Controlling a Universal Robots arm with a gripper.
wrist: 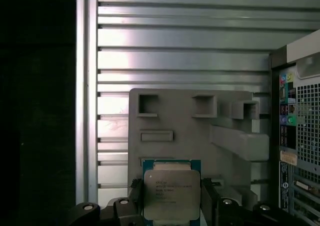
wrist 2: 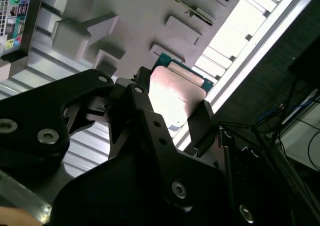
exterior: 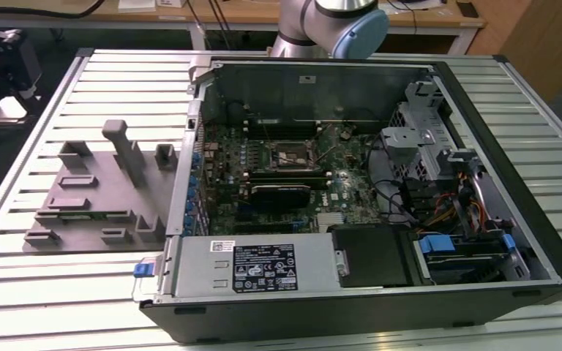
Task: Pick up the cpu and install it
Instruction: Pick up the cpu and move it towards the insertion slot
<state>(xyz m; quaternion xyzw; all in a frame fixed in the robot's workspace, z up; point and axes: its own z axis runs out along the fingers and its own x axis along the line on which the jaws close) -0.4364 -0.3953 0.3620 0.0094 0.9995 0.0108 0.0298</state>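
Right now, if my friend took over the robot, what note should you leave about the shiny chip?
Hand: the gripper is shut on the cpu, with a finger on each of two opposite edges.
Where: the cpu is held above the grey fixture, which sits beside the open computer case.
Done: the cpu is picked up.
Left: it is not yet in the socket inside the case.
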